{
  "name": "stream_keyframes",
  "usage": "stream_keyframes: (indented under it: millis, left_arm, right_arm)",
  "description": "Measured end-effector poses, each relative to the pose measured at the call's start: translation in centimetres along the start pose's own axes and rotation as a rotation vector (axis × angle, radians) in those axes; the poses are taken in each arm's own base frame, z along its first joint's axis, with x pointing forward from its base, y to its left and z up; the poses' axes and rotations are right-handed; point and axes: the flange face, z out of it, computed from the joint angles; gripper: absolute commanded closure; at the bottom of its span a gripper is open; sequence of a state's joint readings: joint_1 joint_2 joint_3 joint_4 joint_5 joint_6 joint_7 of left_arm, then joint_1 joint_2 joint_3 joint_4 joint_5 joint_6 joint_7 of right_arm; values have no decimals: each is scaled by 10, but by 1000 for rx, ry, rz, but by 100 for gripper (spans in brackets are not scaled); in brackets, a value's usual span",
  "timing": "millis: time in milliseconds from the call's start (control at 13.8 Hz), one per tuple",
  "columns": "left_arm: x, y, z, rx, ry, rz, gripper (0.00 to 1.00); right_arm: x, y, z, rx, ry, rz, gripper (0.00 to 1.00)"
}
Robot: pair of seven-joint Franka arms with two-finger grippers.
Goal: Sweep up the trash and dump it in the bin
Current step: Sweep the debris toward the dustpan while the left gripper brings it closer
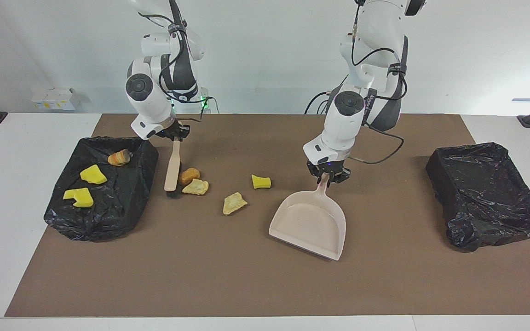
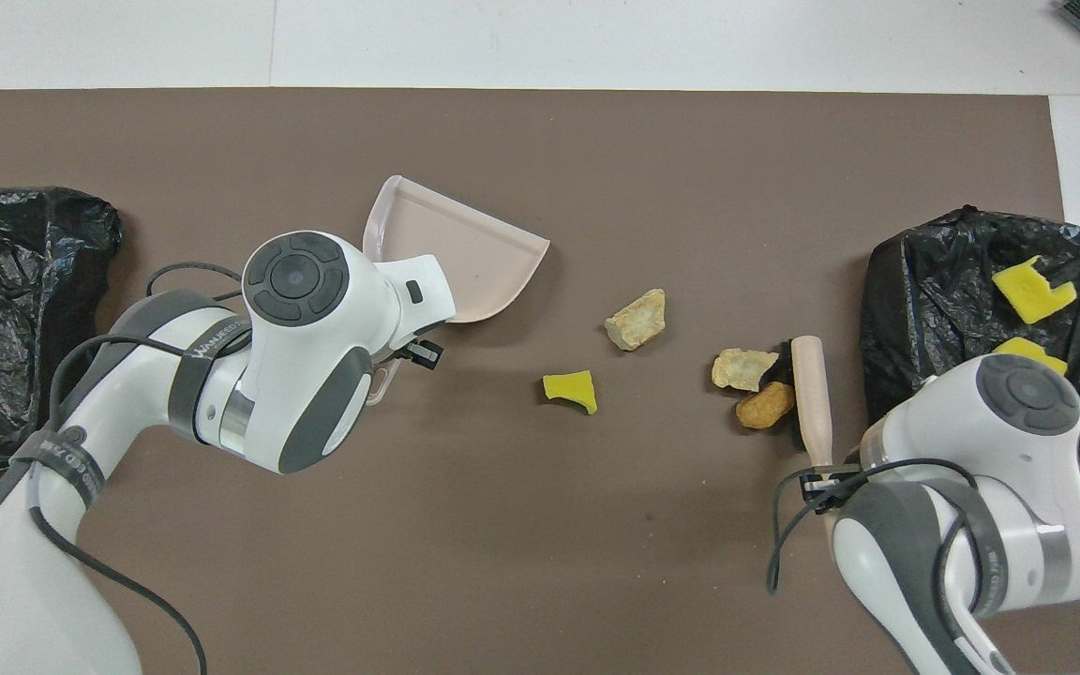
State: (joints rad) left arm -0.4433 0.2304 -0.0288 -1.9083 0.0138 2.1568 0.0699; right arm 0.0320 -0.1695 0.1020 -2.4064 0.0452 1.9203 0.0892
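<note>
Your right gripper (image 1: 176, 136), in the upper left of the facing view, is clamped on the handle of the beige brush with black bristles (image 1: 172, 171). The brush hangs nearly upright in that picture, handle up, bristles down at the brown mat (image 1: 256, 276), its long axis running away from the robots. The bristles touch the brown oval lump (image 1: 188, 175). Just below that lump lies a pale tan crusty bit (image 1: 195, 187), then a second tan bit (image 1: 234, 203) and a bright yellow foam piece (image 1: 261, 182) toward the centre.

Your left gripper (image 1: 328, 176), right of centre in the facing view, is closed on the handle of the beige plastic dustpan (image 1: 310, 223). The pan's long axis is slanted, and its open mouth points down and slightly left in that frame.

At the left edge of the facing view, the black-lined bin (image 1: 122, 202) holds two yellow foam pieces (image 1: 92, 174) (image 1: 79, 196) and an orange-striped pastry-like piece (image 1: 118, 157). A second black-lined bin (image 1: 486, 193) sits at the right edge.

In the overhead view the right arm's wrist covers the pastry piece and part of one yellow piece in the bin (image 2: 924, 281), and the left arm hides the dustpan (image 2: 465, 253) handle; the facing view shows both grips. The overhead view shows the brush (image 2: 812, 394) lying alongside the lump (image 2: 765, 406).
</note>
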Motion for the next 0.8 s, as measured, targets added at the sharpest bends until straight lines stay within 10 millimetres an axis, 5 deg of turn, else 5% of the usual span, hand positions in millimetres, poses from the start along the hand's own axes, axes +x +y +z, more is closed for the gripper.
stream_keyframes:
  millis: [580,798]
  left_arm:
    - [-10,-32,5,-16,-57,411,100]
    - [-12,-33,3,18,-80,554,100]
  right_arm:
    - [-1,-59,-15,-5,32,-63,100]
    - [0,-63,-22,-4,6,-58,100]
